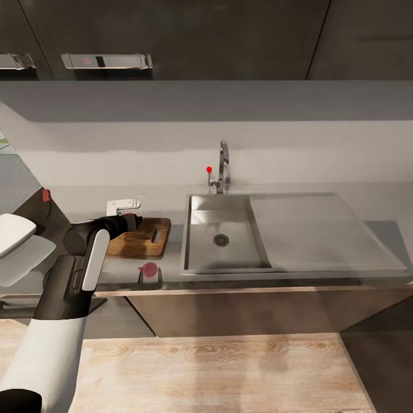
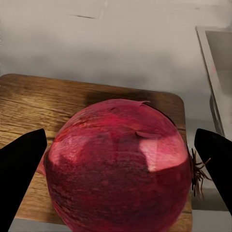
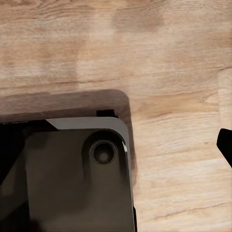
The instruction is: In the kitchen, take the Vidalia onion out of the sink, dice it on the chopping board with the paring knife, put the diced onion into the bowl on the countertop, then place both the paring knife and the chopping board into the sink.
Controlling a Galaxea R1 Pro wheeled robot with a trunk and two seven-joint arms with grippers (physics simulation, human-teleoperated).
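Onion [image 2: 118, 166], red-skinned and whole, is seen between the dark fingers of the left end effector [image 2: 118, 169] in the left wrist view, over the wooden chopping board [image 2: 29, 104]. The fingers are spread to either side of it; whether they press its skin cannot be told. The onion is judged to have been brought over the board so that dicing can be done there.

From the head view, the left arm is stretched over the table [image 1: 344, 195] to the board [image 1: 155, 226], which lies just beside the sink [image 1: 198, 252]. The basin is seen bare down to its drain, below the faucet [image 1: 222, 166]. A small, flat white object [image 1: 123, 205] sits behind the board. A reddish object [image 1: 149, 269] lies at the table's front edge; what it is cannot be made out.

In the right wrist view, wood floor [image 3: 169, 58] and a dark part of the robot's base [image 3: 77, 179] are shown; the right end effector's state cannot be told.
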